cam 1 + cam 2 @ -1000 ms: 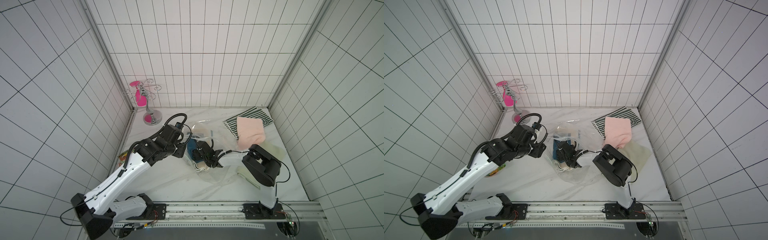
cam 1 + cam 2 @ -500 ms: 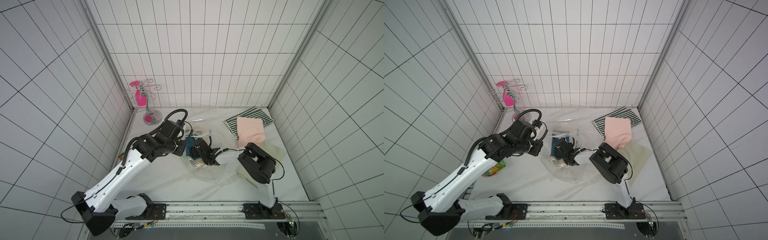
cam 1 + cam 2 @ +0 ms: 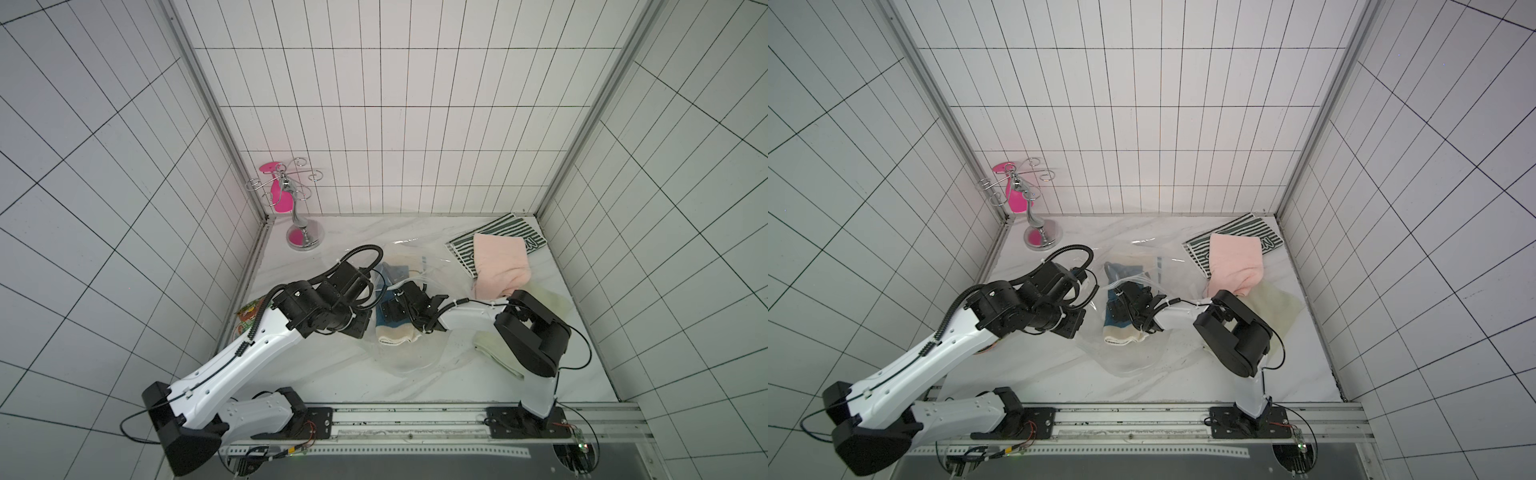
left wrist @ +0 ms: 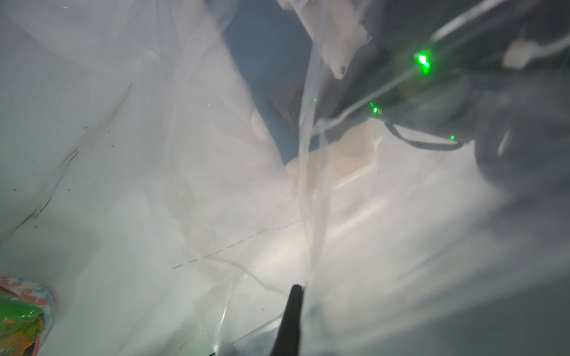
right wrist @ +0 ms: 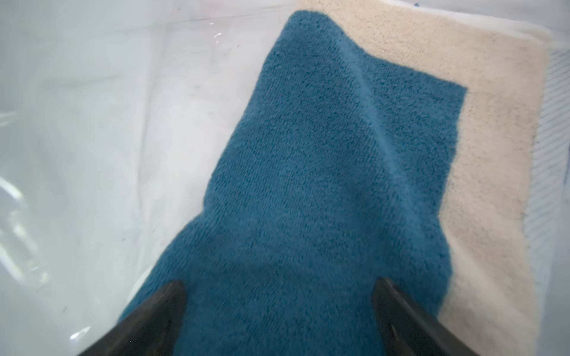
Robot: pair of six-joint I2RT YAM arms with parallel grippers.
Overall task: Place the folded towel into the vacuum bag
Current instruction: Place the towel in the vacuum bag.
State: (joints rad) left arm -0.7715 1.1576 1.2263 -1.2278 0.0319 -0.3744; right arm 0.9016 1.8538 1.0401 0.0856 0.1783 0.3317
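Observation:
The folded towel (image 3: 394,335), blue on top with a cream edge, lies inside the clear vacuum bag (image 3: 415,359) in the middle of the table, as both top views show. My right gripper (image 5: 279,285) reaches into the bag and stands open just above the blue towel (image 5: 324,154), its fingers wide apart and gripping nothing. In a top view it sits over the towel's blue part (image 3: 1113,309). My left gripper (image 4: 296,289) is shut on a thin fold of the vacuum bag's film (image 4: 216,154) at the towel's left side.
A pink towel (image 3: 498,266) lies on a striped cloth (image 3: 515,228) at the back right. A pale cloth (image 3: 494,353) sits under the right arm. A chrome stand (image 3: 303,237) is at the back left, a snack packet (image 3: 249,316) by the left wall.
My left gripper has shut on the bag's film. My right gripper's jaws have opened wider over the towel inside the bag.

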